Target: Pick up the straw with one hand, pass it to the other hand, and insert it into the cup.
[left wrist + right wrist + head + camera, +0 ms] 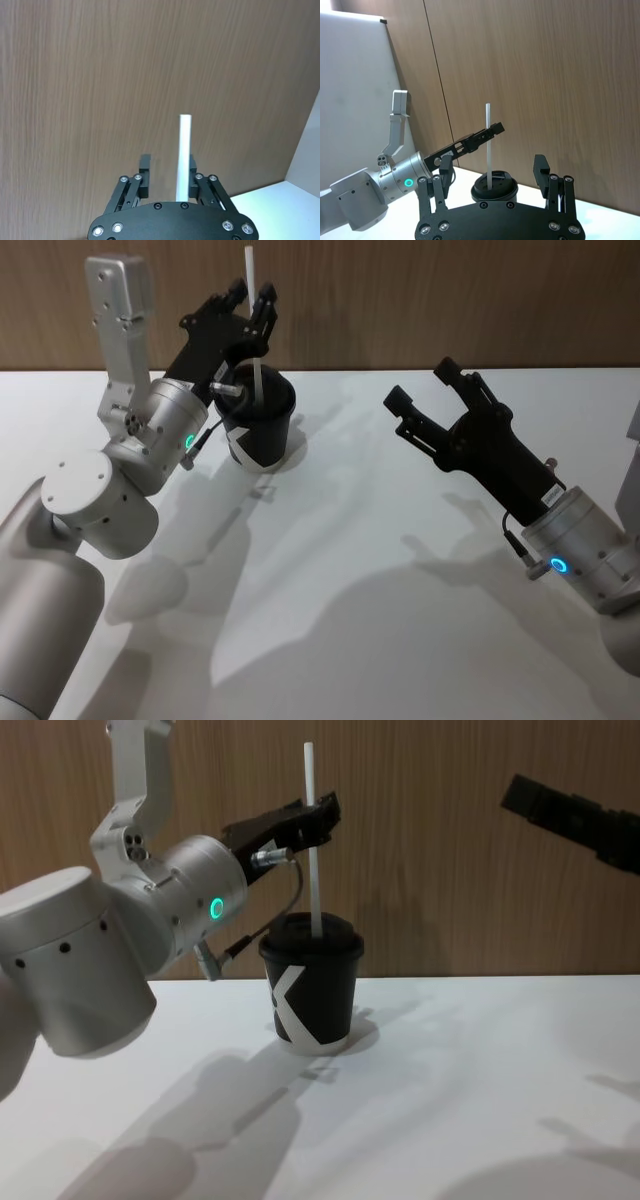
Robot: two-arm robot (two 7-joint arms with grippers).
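- The table point(400, 590) is seen as a white surface in front of a wooden wall point(450, 300).
- The left gripper point(255, 302) is held above the cup, at the far left of the table; its silver wrist shows a green ring light. In the left wrist view its fingers point(145, 172) are spread, the straw lying against one finger with a gap to the other, so the straw is not clamped.
- The right gripper point(425, 385) is held over the right side of the table, well apart from the cup; its jaws are spread wide with nothing between them.
- The cup point(258, 420) is stood upright at the far left of the table, its lid on and the white mark facing the robot.
- The straw point(312, 840) is stood upright in the cup's lid, its upper end passing between the left gripper's fingers and rising above them.
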